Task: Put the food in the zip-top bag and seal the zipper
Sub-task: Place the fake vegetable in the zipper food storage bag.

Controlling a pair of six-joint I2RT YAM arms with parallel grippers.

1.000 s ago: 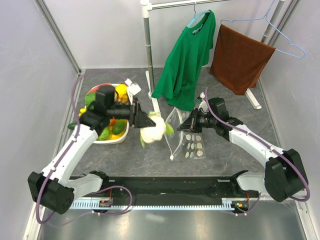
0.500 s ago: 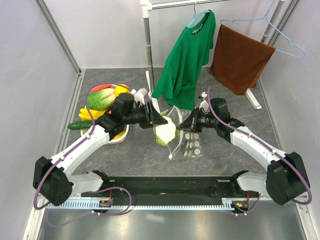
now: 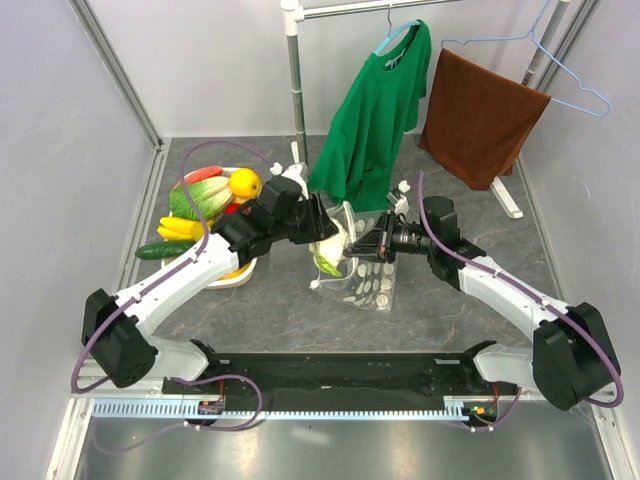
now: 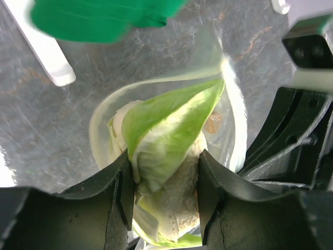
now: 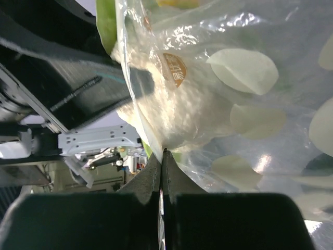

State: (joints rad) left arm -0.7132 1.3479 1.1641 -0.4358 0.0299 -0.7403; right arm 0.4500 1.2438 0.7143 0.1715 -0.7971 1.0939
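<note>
**Top external view.** The left jaws are clamped on the cauliflower and hold it at the raised mouth of the zip-top bag. The right jaws are pinched together on the bag's upper edge, on the side away from the cauliflower. The rest of the food lies well to the left of the bag.

**Left wrist view.** The leaf tip points into the bag's open mouth, and the clear rim curves around it.

**Right wrist view.** The cauliflower shows through the dotted film, just beside the pinched edge.

**Procedure.** Keep the mouth lifted and taut. Push the cauliflower fully past the rim before parting the left jaws, or it may roll out onto the bench.

**Change.** One second earlier the cauliflower hung at the left edge of the bag. It now stands at the mouth.
</note>
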